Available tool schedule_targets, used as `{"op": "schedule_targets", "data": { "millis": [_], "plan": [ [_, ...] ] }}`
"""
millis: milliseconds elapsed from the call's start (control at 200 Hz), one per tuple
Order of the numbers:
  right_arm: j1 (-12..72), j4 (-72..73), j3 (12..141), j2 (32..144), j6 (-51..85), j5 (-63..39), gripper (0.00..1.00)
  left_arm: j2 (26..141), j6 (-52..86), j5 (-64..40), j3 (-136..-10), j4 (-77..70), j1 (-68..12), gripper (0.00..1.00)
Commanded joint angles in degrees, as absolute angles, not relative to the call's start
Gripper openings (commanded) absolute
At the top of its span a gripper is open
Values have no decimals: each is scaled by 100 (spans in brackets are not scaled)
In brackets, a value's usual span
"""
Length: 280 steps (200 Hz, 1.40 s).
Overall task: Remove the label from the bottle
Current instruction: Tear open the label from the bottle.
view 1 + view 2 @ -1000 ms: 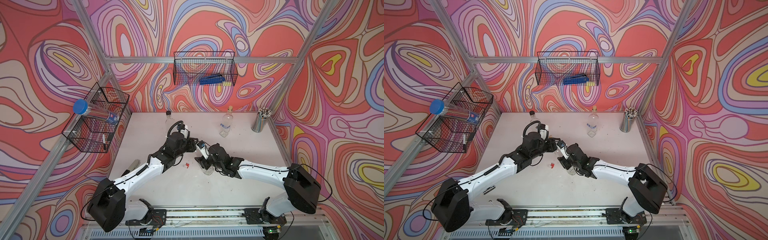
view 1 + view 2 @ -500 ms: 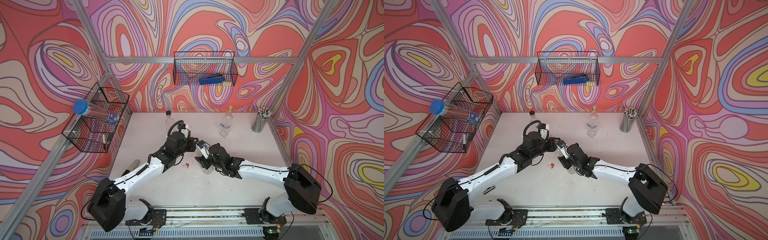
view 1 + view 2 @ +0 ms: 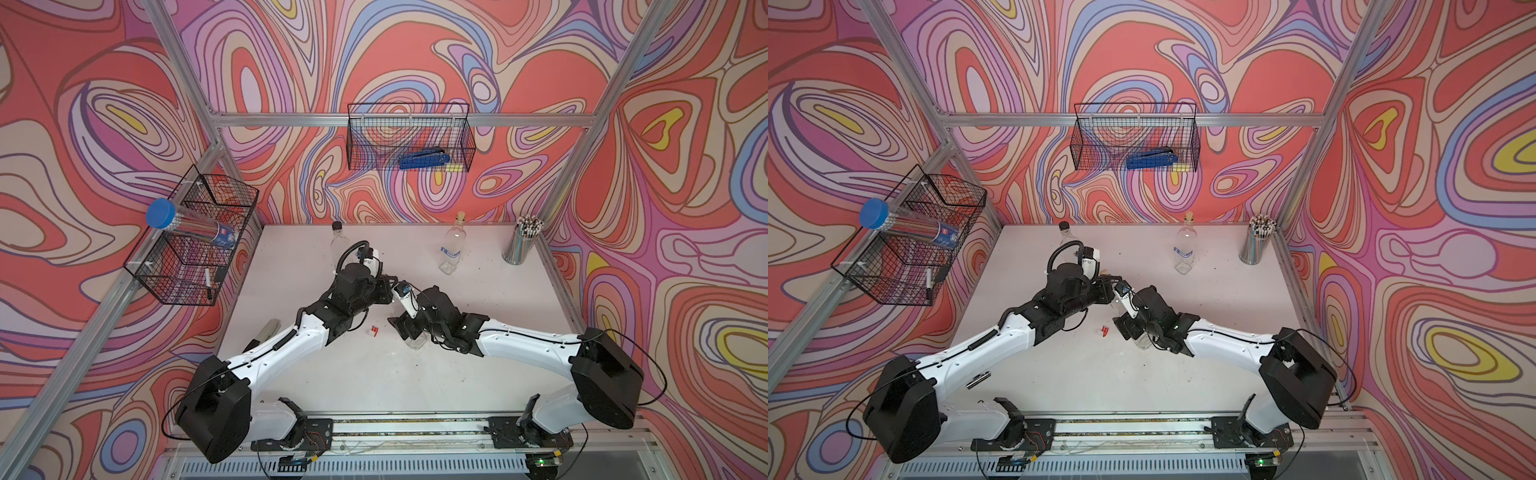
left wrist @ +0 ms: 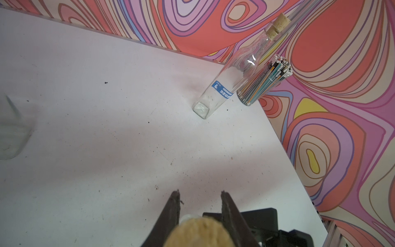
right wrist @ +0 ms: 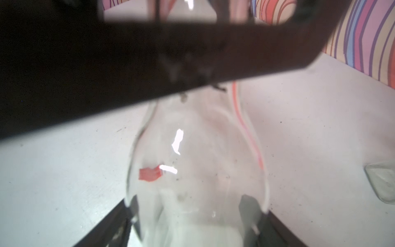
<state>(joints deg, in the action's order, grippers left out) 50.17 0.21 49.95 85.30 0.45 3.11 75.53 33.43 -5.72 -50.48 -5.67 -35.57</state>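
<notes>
Clamping the cork (image 4: 197,232), left jaws grip the bottle (image 5: 192,149); right jaws unclear; far blue label (image 4: 221,92) illegible.

Both top views look down on the whole table (image 3: 478,270) from high above; wrist cameras look closely across it.

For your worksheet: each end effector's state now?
Left end effector: closed on the cork of the bottle.
Right end effector: astride the bottle; grip cannot be told.

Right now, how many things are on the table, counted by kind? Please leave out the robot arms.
Glass bottles: 3
Pencil cup: 1
Red label scrap: 1
Grey metal piece: 1
Silvery pen-like tool: 1
Total: 7
</notes>
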Motion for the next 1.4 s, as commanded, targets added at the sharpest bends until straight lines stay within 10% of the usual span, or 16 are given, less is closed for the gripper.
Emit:
{"op": "schedule_targets", "data": {
  "millis": [0, 280, 621, 1397],
  "plan": [
    [5080, -400, 5168, 8186, 274, 127, 96, 7592, 3258, -510, -5404, -346, -3604, 0],
    [5089, -1184, 4992, 7315, 758, 127, 92, 7810, 3229, -352, -5864, 423, -3604, 0],
    [5267, -1332, 4676, 7129, 1199, 332, 32, 7966, 3329, -352, -5895, 470, -3604, 0],
    [5498, -1276, 4687, 7768, 1283, 1226, 35, 8068, 3348, -323, -5915, 558, -3590, 0]
  ]
}}
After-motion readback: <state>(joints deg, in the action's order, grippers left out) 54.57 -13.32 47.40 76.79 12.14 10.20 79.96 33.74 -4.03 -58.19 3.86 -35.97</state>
